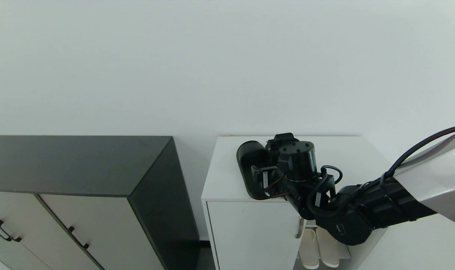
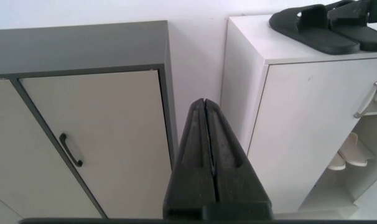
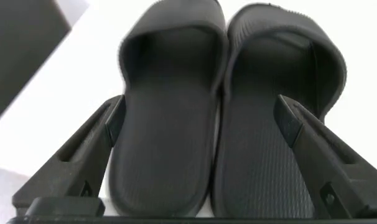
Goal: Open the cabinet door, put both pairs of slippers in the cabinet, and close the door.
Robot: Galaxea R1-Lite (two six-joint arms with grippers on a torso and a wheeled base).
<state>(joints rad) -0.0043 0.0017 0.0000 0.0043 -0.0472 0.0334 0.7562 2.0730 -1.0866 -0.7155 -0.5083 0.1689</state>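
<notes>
– Since the dark cabinet (image 1: 81, 165) isn't my problem and the white cabinet (image 1: 227, 176) beside it has its door (image 1: 250, 232) open with the white slippers (image 1: 319, 251) on a shelf inside, I'd say I'm about halfway. Black pair to go, then shut it.

– So what could go sideways from here?

– Biggest one is the door. My right arm hangs right above it, so bringing a load down and round could clip it or its handle (image 1: 299, 227), I reckon. Then there's the black slippers (image 3: 170, 124), side by side on the cabinet top with their heels near the front edge. My right gripper (image 3: 201, 109) is spread wide around them, nothing pinched yet. One finger looks like it's over a sole rather than outside it, so a squeeze from here might catch one slipper and shove the other off the edge.

– And the other arm?

– Left gripper (image 2: 204, 155) is pressed together, empty, low in front of the gap between the two cabinets and well apart from the slippers. So no backup if the pair splits. Smallest worry: I can't tell how much shelf is free next to the white pair.
</notes>
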